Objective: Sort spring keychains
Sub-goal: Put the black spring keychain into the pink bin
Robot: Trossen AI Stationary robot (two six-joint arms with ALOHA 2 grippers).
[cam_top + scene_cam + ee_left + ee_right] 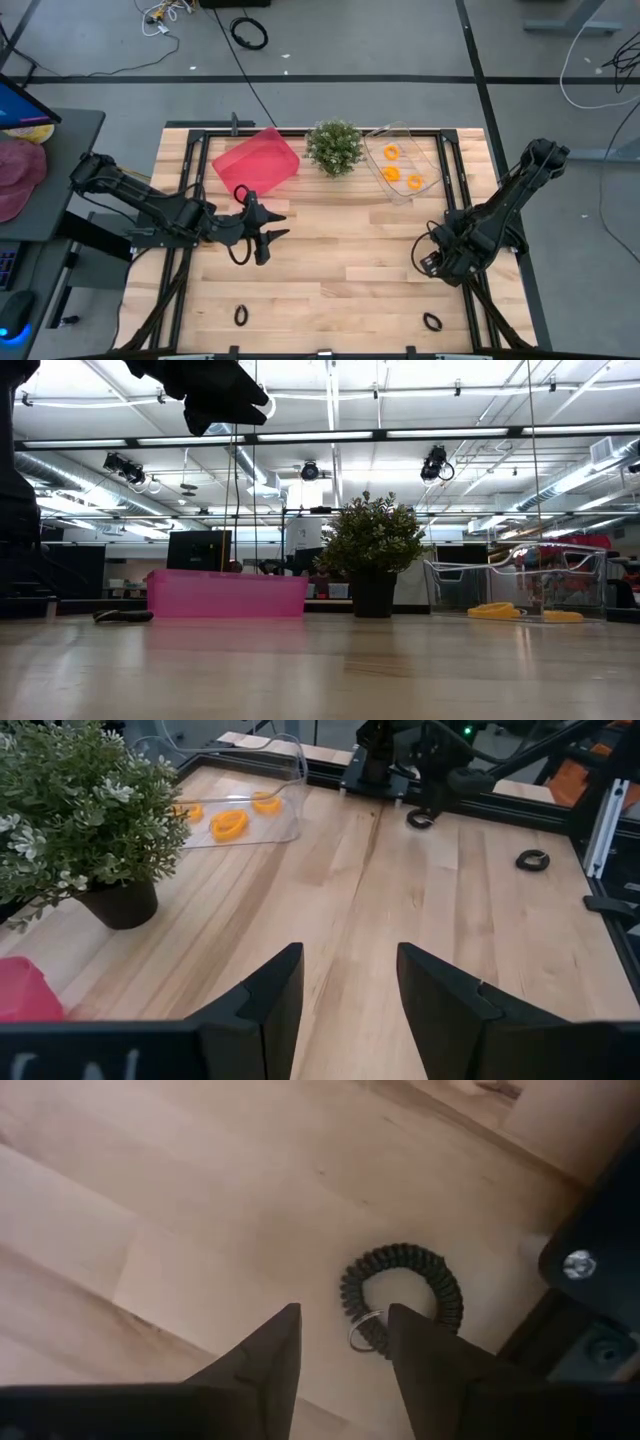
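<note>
Wooden tabletop (340,270) (coiled black keychain (402,1295))

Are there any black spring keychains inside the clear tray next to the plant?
No. The clear tray holds only orange spring keychains; a black spring keychain lies on the bare wooden table.

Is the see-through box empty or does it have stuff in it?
Not empty. The clear box holds three orange spring keychains, seen from above and through its wall in the left wrist view.
</note>
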